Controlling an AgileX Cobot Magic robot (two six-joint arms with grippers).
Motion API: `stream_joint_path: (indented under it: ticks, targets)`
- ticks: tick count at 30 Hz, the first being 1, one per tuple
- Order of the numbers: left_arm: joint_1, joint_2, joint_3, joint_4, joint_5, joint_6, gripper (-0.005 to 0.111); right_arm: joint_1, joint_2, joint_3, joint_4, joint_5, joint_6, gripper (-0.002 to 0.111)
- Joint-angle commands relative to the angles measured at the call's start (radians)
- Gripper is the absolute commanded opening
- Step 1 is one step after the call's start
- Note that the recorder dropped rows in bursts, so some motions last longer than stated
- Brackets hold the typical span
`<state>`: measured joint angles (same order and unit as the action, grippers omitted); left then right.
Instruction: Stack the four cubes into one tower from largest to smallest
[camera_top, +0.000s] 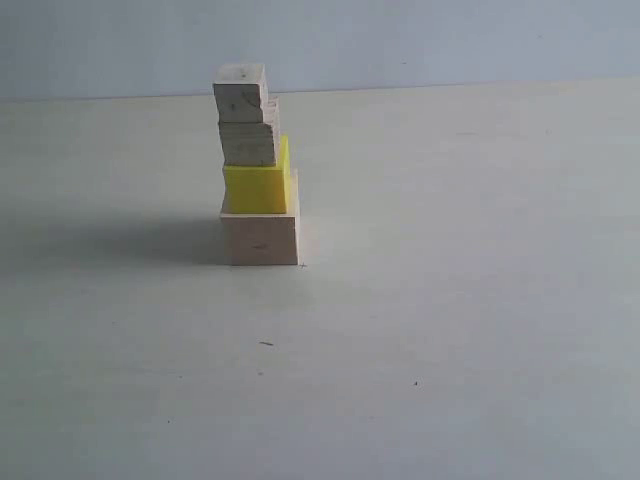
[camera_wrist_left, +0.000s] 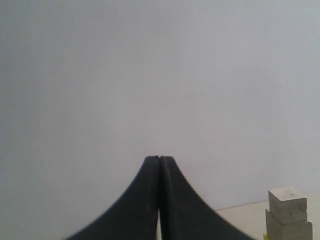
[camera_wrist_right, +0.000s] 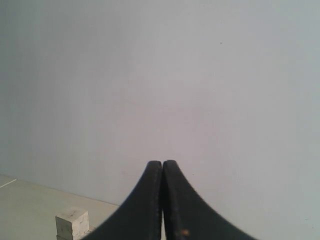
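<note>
Closest to its wrist camera, the left pincer (camera_wrist_left: 159, 158) has its two dark fingers pressed together with no gap and nothing between them. The right pincer (camera_wrist_right: 162, 162) is closed on itself the same way and is also empty. Past the left pincer, off to one side and well apart from it, the top cube (camera_wrist_left: 287, 204) sits on the third cube (camera_wrist_left: 290, 229), with a sliver of yellow showing at the frame edge. Past the right pincer, also well apart, the top cube (camera_wrist_right: 72, 221) shows again, the cube under it cut off by the frame. Neither pincer touches any cube. In the exterior view the near part of the table (camera_top: 450, 350) is pale and bare apart from a few dark specks (camera_top: 266, 343). Farther back, left of the middle, the tower (camera_top: 256, 170) stands upright on the table. The big cube (camera_top: 260, 240) of pale wood is at the base, the yellow cube (camera_top: 255, 188) rests on it, the third cube (camera_top: 248, 143) on that, and the top cube (camera_top: 240, 92) is highest. They are not centred: their left faces nearly line up, so each step shows on the right, and the top cube juts slightly to the left. A soft shadow (camera_top: 120, 240) lies on the table left of the base. Behind the table's far edge rises a plain pale wall (camera_top: 450, 40).
</note>
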<state>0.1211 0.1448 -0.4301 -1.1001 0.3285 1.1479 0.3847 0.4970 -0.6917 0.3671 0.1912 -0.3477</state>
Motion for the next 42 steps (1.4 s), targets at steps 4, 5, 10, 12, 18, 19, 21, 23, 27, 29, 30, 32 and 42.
stream_joint_path:
  ticks: [4, 5, 10, 12, 18, 19, 21, 23, 27, 29, 30, 32, 42]
  targets:
    - [0.002, -0.007, 0.023, -0.001, 0.031, -0.004, 0.0, 0.0, -0.005, 0.006, -0.008, 0.001, 0.0, 0.0]
    - [0.002, -0.007, 0.032, -0.001, 0.023, -0.004, 0.0, 0.0, -0.005, 0.006, -0.008, 0.001, 0.0, 0.0]
    - [0.005, -0.033, 0.097, 0.21, 0.015, -0.192, 0.0, 0.0, -0.005, 0.006, -0.008, 0.001, 0.0, 0.0]
    - [0.01, -0.05, 0.143, 0.394, 0.015, -0.424, 0.0, 0.0, -0.005, 0.006, -0.008, 0.001, 0.0, 0.0]
    - [0.014, -0.116, 0.275, 0.933, 0.013, -1.202, 0.0, 0.0, -0.005, 0.006, -0.008, 0.001, 0.0, 0.0]
    - [0.014, -0.122, 0.288, 0.969, 0.013, -1.264, 0.0, 0.0, -0.005, 0.006, -0.008, 0.001, 0.0, 0.0]
    - [-0.001, -0.13, 0.315, 1.019, 0.013, -1.308, 0.0, 0.0, -0.005, 0.006, -0.008, 0.001, 0.0, 0.0]
    - [-0.019, -0.136, 0.336, 1.041, 0.005, -1.308, 0.0, 0.0, -0.005, 0.006, -0.008, 0.001, 0.0, 0.0]
    - [-0.054, -0.145, 0.384, 1.077, -0.031, -1.308, 0.0, 0.0, -0.005, 0.006, -0.008, 0.001, 0.0, 0.0]
    - [-0.08, -0.145, 0.418, 1.091, -0.041, -1.308, 0.0, 0.0, -0.005, 0.006, -0.008, 0.001, 0.0, 0.0]
    - [-0.087, -0.145, 0.429, 1.1, -0.041, -1.308, 0.0, 0.0, -0.005, 0.006, -0.008, 0.001, 0.0, 0.0]
    - [-0.101, -0.145, 0.43, 1.1, -0.046, -1.308, 0.0, 0.0, -0.005, 0.006, -0.008, 0.001, 0.0, 0.0]
    - [-0.115, -0.145, 0.43, 1.136, 0.027, -1.287, 0.0, 0.0, -0.006, 0.006, -0.006, 0.001, 0.0, 0.0]
